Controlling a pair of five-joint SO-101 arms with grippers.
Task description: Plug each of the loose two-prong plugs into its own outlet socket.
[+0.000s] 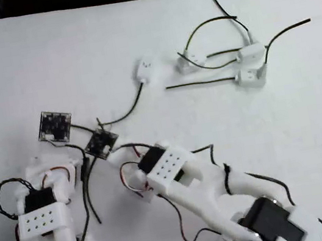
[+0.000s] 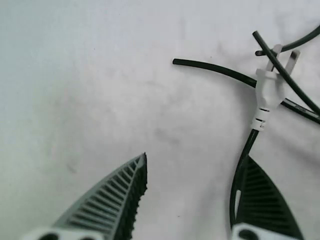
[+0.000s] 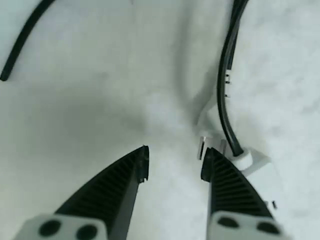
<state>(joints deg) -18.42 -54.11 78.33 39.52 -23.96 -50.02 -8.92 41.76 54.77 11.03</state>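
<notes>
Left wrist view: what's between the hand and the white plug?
Bare table, per the left wrist view; the black cord of the white plug runs past one finger of the left hand.

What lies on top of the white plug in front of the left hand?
A black cord crosses the plug at its prongs, hiding part of them.

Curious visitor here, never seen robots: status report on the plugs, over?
Left pincer open, empty; loose two-prong plug ahead, unplugged. Right pincer open, white cabled piece beside one fingertip. Black cables cross over plug.
</notes>
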